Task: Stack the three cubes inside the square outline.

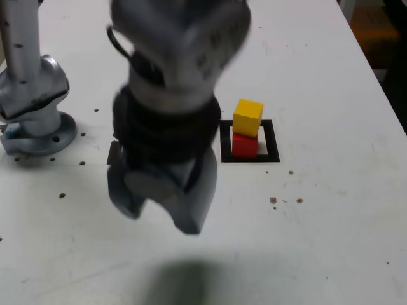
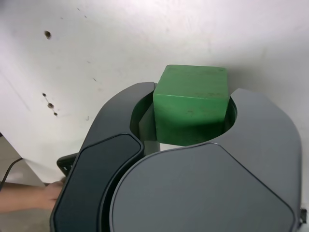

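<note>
The white table (image 1: 331, 210) carries the square black-tape outline (image 1: 273, 141), at about half past one from the Z1's gripper (image 1: 160, 217) in the exterior view. The gripper's two curved fingers are closed around the green cube (image 2: 191, 108), which appears held above the tabletop. Inside the outline, the yellow cube (image 1: 247, 118) rests on the red cube (image 1: 244, 145).

The arm's bulk is close to the exterior camera and blurred, so on its way to one or two o'clock it could hide the pile or clip it. Too low an approach would let the broad fingers knock yellow off. Yellow looks turned relative to red, so green set off-centre might tip the column. The green block also appears somewhat askew between the fingers; it could land on an edge, or drag yellow if released unevenly.

No brand or label can be read; small pale marks on the dark device (image 2: 66, 163) near the person's hand (image 2: 52, 193), around eight o'clock in the wrist view, are illegible.
</note>
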Controlling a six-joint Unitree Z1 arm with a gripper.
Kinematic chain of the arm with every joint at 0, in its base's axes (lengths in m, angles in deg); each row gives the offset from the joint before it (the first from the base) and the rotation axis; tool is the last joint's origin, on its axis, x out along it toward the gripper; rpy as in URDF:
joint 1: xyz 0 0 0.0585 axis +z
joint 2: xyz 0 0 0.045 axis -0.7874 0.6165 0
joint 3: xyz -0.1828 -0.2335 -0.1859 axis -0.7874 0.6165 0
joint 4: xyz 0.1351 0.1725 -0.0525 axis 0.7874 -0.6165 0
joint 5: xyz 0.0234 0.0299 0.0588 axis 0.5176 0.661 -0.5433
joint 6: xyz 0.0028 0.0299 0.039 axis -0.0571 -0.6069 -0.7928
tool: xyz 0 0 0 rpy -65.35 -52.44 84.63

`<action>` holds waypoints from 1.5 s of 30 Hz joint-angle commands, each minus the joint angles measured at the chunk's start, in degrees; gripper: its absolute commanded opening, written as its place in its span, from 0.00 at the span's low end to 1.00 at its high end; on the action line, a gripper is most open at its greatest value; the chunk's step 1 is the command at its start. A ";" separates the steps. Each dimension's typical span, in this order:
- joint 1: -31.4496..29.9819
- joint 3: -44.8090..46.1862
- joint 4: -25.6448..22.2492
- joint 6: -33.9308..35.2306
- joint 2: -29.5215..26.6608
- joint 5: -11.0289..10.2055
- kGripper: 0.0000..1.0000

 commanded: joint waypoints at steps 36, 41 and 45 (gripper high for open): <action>27.61 6.54 1.17 -26.99 -6.79 -5.02 0.19; 29.22 6.27 2.98 -28.95 -5.48 -5.11 0.19; 30.12 5.89 3.67 -29.92 -4.57 -5.16 0.19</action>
